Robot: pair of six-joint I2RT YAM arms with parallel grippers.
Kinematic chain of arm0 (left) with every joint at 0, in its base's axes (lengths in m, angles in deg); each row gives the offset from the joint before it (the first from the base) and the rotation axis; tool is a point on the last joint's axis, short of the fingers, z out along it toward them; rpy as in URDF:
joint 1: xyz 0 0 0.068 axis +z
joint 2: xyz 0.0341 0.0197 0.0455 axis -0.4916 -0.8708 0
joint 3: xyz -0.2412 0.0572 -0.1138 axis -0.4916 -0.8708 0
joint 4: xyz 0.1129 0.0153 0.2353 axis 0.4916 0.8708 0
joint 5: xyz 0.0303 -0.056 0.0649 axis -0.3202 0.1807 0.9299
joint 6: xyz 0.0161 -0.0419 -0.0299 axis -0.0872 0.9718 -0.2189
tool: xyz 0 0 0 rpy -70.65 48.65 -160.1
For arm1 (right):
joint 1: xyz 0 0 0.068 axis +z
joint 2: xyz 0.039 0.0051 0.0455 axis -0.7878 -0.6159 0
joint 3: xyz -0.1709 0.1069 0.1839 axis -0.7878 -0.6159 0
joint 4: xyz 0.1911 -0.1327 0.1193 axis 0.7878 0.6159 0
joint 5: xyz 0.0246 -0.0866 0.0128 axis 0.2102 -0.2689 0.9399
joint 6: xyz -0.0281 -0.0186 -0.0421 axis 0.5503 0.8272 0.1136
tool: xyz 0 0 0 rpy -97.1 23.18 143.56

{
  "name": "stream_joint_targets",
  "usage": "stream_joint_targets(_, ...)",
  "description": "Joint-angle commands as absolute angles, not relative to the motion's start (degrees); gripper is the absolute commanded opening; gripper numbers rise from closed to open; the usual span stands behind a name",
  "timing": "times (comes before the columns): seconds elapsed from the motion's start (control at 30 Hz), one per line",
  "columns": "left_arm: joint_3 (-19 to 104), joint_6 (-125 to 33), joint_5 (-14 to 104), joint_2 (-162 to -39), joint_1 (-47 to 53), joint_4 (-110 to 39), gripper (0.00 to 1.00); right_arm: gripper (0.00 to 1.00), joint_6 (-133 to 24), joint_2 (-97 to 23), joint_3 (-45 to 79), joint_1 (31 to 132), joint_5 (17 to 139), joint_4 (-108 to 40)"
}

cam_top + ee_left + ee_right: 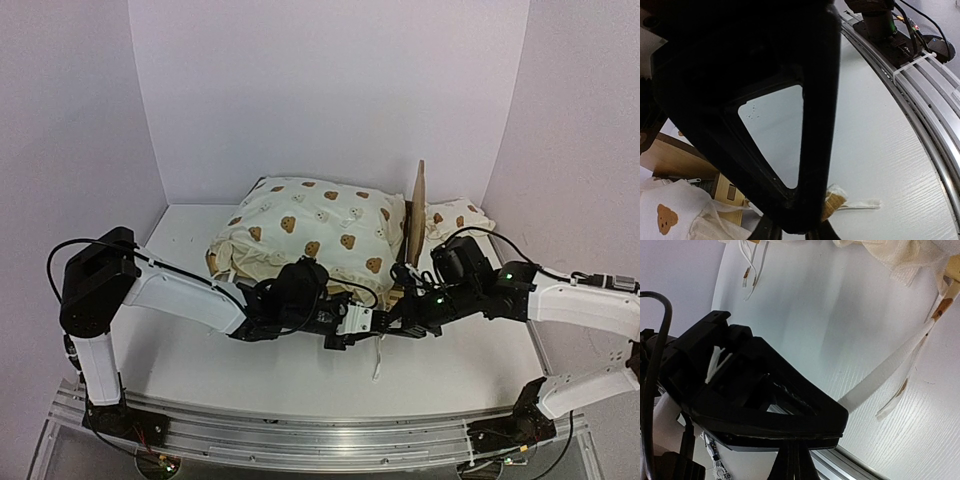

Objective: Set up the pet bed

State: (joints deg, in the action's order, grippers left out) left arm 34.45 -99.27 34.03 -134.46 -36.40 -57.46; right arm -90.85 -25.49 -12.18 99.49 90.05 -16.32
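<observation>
1. The counter [300,380] is carrying the pet bed [320,235] at its 12 o'clock side.
2. The left hand [790,231] is reaching in at the bed's 6 o'clock; its fingers are nearly together; whether they are still closing, I cannot tell.
3. The right hand [795,466] is reaching in at the bed's 5 o'clock, fingers pressed together.

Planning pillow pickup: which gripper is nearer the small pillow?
Right: the right gripper sits at the pet bed's front edge, front-left of the small pillow; the left gripper, farther left.

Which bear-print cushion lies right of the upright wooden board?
The small pillow; it is much smaller, while the big mattress cushion lies left of that headboard.
</observation>
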Motion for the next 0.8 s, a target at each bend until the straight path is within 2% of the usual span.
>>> stream_joint_targets(0.0, 38.89, -98.07, 33.69, -134.61, -36.52, -59.33, 0.02, 0.0, -90.77, -23.54, -9.51, 99.88, 92.52, -16.25)
stream_joint_targets(0.13, 39.05, -95.98, 33.96, -133.81, -36.54, -57.83, 0.0, 0.0, -91.28, -23.04, -10.41, 99.86, 89.9, -15.47)
stream_joint_targets(0.3, 39.73, -84.09, 35.82, -133.36, -35.83, -49.87, 0.0, 0.21, -89.26, -20.71, -9.9, 99.79, 81.29, -10.44)
stream_joint_targets(0.4, 39.16, -72.81, 33.43, -133.37, -34.06, -45.96, 0.0, 0.27, -87.23, -18.94, -10.06, 99.79, 72.61, -7.99)
stream_joint_targets(0.57, 37.94, -58.77, 29.83, -134.87, -31.92, -44.51, 0.0, 0.27, -81.0, -22.21, -10.98, 99.87, 63.99, -10.81)
stream_joint_targets(0.77, 40.52, -52.16, 28.74, -139.6, -29.2, -45.94, 0.0, 0.29, -75.4, -27.8, -15.12, 99.93, 58.31, -26.53)
